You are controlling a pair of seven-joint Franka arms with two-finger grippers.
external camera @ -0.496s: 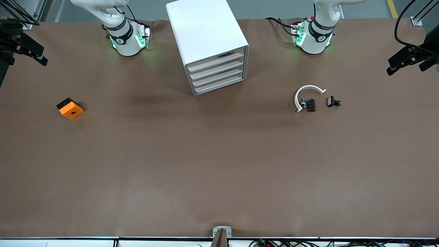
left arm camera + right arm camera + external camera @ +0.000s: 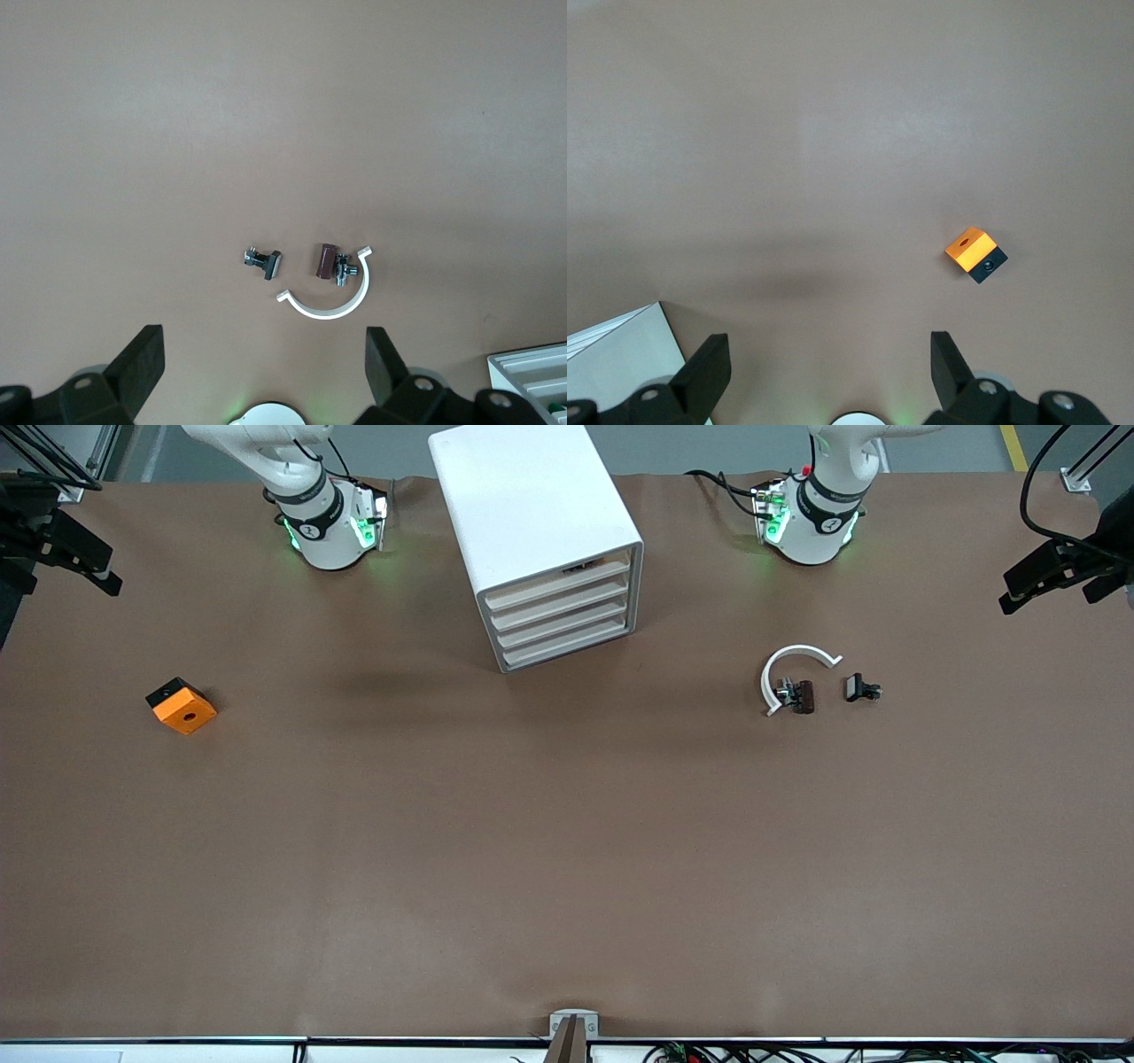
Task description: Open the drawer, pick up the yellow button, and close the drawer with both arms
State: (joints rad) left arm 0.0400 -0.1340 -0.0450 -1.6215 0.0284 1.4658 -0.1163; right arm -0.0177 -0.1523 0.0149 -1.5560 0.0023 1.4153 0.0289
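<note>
The white cabinet (image 2: pixel 532 505) stands between the two arm bases, with its drawer fronts (image 2: pixel 560 607) all shut and facing the front camera. A corner of it shows in both wrist views (image 2: pixel 532 372) (image 2: pixel 616 354). The button is out of view. My left gripper (image 2: pixel 264 345) hangs high over the table above its own base, open and holding nothing. My right gripper (image 2: pixel 830 347) hangs the same way over its base, also open and bare. Both grippers show in the front view, where both arms rise out of the top edge.
An orange block (image 2: pixel 182 706) (image 2: pixel 974 253) with a hole and a black side lies toward the right arm's end. Toward the left arm's end lie a white arc (image 2: pixel 793 657) (image 2: pixel 332 307), a brown part (image 2: pixel 803 696) (image 2: pixel 324 261) and a small black part (image 2: pixel 859 688) (image 2: pixel 264 261).
</note>
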